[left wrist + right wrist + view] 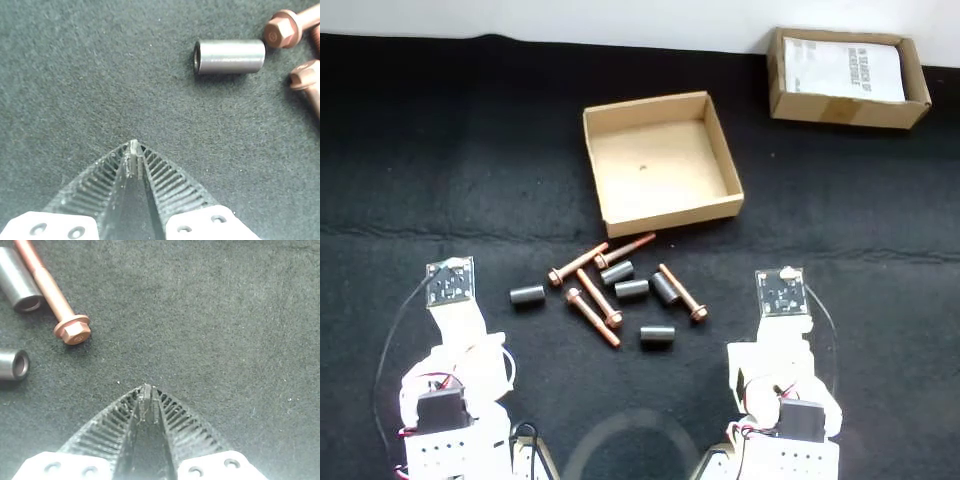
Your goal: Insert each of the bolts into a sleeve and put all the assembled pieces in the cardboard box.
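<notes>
Black felt covers the table (410, 150). In the high view we log the cardboard box (603, 190) just above frame centre, open-topped, its bare floor showing.

Below the box, at mid-frame, five copper bolts (597, 295) and five dark grey sleeves (632, 289) lie flat in one loose cluster. We see every bolt outside a sleeve. The leftmost sleeve (527, 296) lies a little apart from the rest, and the lowest sleeve (657, 336) sits at the cluster's bottom edge. The rightmost bolt (681, 291) runs diagonally, with its head toward lower right and a sleeve just beside its shank.

A second box (790, 95) stands in the upper right corner with a printed sheet (845, 68) inside it.

The left arm occupies the lower left of the high view and the right arm the lower right. Both are below the cluster and well apart from it.

Left gripper (134, 149): pincer closed, the ribbed fingertips meet, and it holds nothing. It hangs over bare felt, with the leftmost sleeve and two bolt heads near it in the left wrist view.

Right gripper (146, 390): pincer closed, tips together, also holding nothing. It hangs over bare felt, and the right wrist view shows the rightmost bolt's hex head and two sleeves close by, none of them touched.
</notes>
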`<action>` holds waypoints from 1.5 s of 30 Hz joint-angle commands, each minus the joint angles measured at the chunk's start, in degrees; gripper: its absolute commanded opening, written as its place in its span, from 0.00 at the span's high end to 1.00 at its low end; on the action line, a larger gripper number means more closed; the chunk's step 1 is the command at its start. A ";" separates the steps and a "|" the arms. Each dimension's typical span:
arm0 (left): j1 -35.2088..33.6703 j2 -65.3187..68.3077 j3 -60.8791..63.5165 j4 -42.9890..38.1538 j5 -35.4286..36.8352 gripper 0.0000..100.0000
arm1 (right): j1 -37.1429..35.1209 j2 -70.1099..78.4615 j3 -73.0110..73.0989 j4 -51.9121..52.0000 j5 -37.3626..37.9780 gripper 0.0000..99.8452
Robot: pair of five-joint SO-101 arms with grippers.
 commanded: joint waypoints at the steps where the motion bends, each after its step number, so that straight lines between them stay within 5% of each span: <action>1: -0.75 -0.57 1.01 0.18 -0.18 0.99 | 0.40 -0.75 8.31 -0.92 -0.26 0.99; 38: -0.75 -0.57 1.01 0.18 -0.18 0.99 | 0.22 -0.75 8.31 -1.19 -0.26 0.99; 45: -0.75 -0.57 1.01 0.18 -0.18 0.99 | 0.13 -0.75 8.57 -9.63 -0.35 0.99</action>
